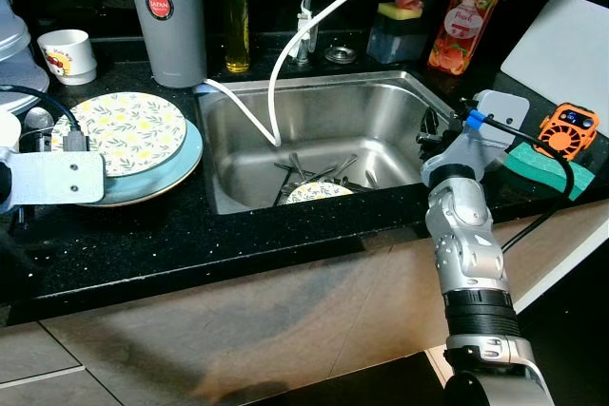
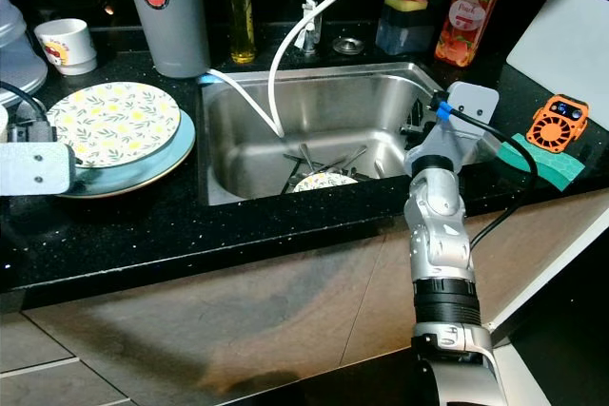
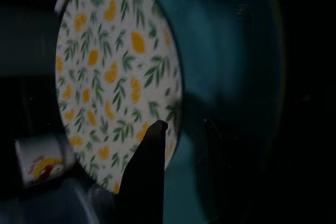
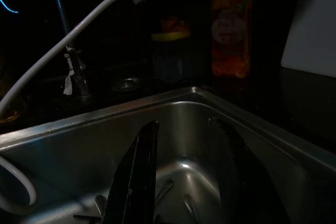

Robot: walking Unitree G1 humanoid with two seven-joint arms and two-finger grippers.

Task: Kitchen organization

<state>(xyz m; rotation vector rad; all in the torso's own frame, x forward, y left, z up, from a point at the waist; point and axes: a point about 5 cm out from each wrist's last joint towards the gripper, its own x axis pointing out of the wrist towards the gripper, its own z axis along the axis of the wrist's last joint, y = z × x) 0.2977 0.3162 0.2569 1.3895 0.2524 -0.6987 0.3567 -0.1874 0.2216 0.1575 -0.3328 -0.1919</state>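
Head views: black speckled counter [image 1: 143,244] around a stainless sink [image 1: 371,106]. Left of the basin, a lemon-patterned plate [image 1: 128,130] stacked on a larger teal plate [image 1: 186,154]; left arm's grey wrist block over their near edge. In the basin, a small patterned dish [image 1: 319,192] among cutlery [image 1: 309,170], under a white hose [image 1: 304,35]. Right arm bent over the sink's right rim, beside a green sponge [image 1: 542,166] and an orange gadget [image 1: 569,128]. Behind: grey canister [image 1: 166,11], mug [image 1: 67,54], orange soap bottle [image 1: 464,14].

Left wrist view: left gripper [image 3: 181,140] just above the patterned plate's edge, where it meets the teal one; fingers spread, pinching nothing.

Right wrist view: right gripper [image 4: 184,177] above the basin, fingers apart and empty, cutlery below.
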